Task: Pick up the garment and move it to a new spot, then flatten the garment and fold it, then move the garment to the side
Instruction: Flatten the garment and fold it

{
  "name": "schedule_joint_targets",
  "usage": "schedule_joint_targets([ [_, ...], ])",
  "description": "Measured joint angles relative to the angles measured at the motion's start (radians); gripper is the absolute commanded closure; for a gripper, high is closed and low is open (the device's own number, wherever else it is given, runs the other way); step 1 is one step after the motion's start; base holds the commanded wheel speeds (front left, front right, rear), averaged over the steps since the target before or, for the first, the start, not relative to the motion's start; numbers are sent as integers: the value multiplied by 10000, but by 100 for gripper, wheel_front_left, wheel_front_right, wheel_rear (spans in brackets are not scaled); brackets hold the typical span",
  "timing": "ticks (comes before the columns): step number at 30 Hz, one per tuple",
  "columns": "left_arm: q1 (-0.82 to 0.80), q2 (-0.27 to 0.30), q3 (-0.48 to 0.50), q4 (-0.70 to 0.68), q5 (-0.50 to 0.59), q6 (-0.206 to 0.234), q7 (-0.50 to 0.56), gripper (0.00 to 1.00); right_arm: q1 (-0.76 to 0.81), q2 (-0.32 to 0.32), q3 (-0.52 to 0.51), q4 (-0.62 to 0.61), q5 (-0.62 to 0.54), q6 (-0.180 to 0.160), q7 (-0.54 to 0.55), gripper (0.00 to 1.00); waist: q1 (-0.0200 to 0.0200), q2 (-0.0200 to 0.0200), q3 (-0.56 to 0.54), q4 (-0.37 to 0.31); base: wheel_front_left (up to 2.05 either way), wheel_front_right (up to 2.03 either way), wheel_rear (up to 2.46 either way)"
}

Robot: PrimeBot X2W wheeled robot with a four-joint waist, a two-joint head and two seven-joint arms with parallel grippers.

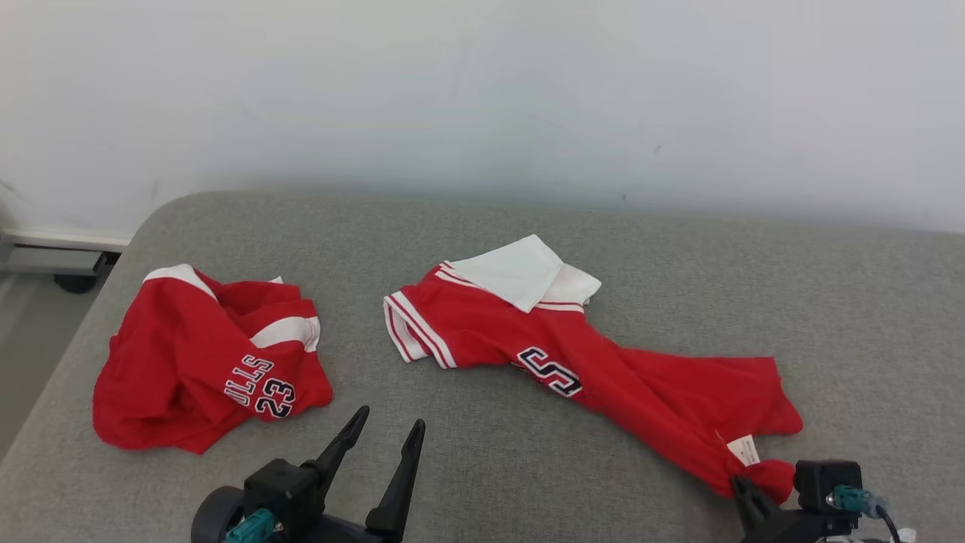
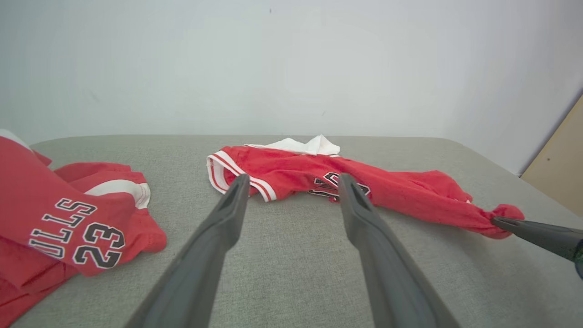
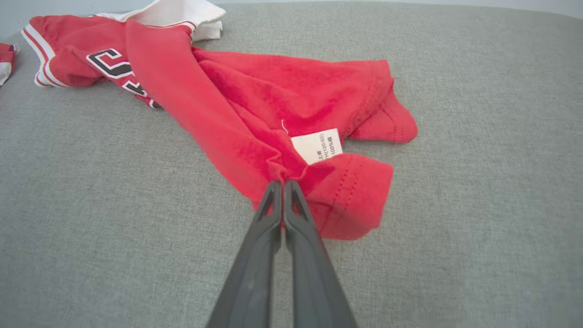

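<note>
A red jersey (image 1: 603,362) with white collar and striped sleeve lies stretched across the grey cushion (image 1: 513,467), running from the middle toward the lower right. My right gripper (image 1: 742,486) is shut on its bunched hem corner, beside a white care label (image 3: 317,146); in the right wrist view the gripper (image 3: 282,184) has its fingertips pinched together on the cloth. The jersey (image 2: 346,182) and the right gripper (image 2: 496,222) also appear in the left wrist view. My left gripper (image 1: 392,422) hovers open over bare cushion, near the front edge, holding nothing.
A second red garment (image 1: 203,362) printed with "23" lies crumpled at the cushion's left. A pale wall (image 1: 482,98) rises behind. The cushion's left edge drops to the floor (image 1: 30,347). A tan board (image 2: 558,168) leans at the right.
</note>
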Motion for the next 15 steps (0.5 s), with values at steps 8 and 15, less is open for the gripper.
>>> schedule_joint_targets([
  [8, 136, -86, 267, -169, 38, 0, 113, 0, 586, 150, 171, -399, -4, -88, 307, 0, 0, 0, -302, -587, 0, 0, 0],
  [15, 158, -169, 589, -268, 159, 0, 73, 0, 688, 230, 12, -1530, 29, -88, 36, 0, 2, 2, -481, -1008, 0, 0, 0],
])
